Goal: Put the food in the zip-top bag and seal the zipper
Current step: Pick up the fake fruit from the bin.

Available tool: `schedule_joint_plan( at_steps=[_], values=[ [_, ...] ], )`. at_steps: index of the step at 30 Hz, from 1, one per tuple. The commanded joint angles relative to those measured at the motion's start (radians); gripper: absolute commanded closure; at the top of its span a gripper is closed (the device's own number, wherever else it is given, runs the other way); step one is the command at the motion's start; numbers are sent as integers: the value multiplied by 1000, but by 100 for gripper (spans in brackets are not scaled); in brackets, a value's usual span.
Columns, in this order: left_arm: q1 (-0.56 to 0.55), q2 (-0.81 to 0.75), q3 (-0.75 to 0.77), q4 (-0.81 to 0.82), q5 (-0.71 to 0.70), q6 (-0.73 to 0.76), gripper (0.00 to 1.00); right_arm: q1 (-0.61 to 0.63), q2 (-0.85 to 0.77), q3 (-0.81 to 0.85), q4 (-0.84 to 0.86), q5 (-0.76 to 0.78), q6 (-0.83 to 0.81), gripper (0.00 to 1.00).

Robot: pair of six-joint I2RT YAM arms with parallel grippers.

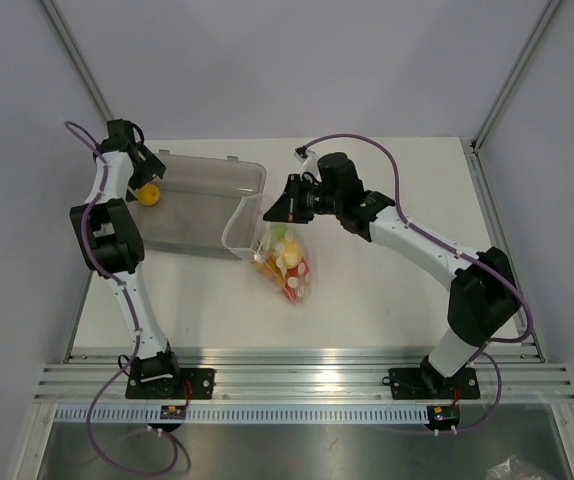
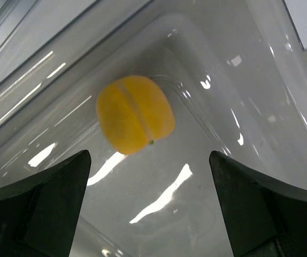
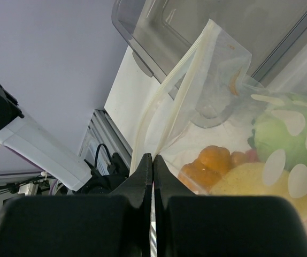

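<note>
On the surface (image 1: 387,300) sits a grey bin (image 1: 197,200). At its right end the zip-top bag (image 1: 287,262) holds food (image 3: 215,160). The right end effector (image 3: 152,160) is pressed together on the zipper (image 3: 164,101). The left end effector (image 2: 149,160), spread, hovers over a yellow piece (image 2: 135,113) in the bin.

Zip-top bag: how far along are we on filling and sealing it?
Done: several foods, green, orange and yellow, sit inside the zip-top bag. In hand: the right gripper is shut on the zipper, holding the mouth edge beside the bin, while the left gripper hangs open over a yellow piece in the bin. Left: grasp that piece, bag it, then press the zipper shut; it looks unsealed.
</note>
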Motion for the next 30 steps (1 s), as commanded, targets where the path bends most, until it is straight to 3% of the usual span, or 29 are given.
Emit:
schedule_joint_plan(
  at_steps=[1,8,11,12,14,15,17,24,30],
  values=[
    [7,57,75,43,-65,-6,5,8,18,59,14,-28,-24,100],
    [16,139,93,89,-76,-4,5,8,58,86,2,-34,-27,100],
    [15,170,129,71,-59,-6,17,8,70,96,0,-34,-26,100],
    [15,170,129,69,-53,-4,29,8,75,99,-2,-34,-23,100],
    [13,154,106,72,-35,-4,38,6,81,105,-6,-34,-21,100],
    [10,120,92,78,-32,-3,45,8,84,108,-5,-34,-18,100],
    [6,78,51,81,-15,6,48,8,86,108,0,-35,-14,100],
    [-34,-219,-168,87,109,45,55,6,76,103,3,-23,-6,100],
    [-166,-529,-337,77,299,130,62,6,67,125,-40,-25,-40,100]
  ],
)
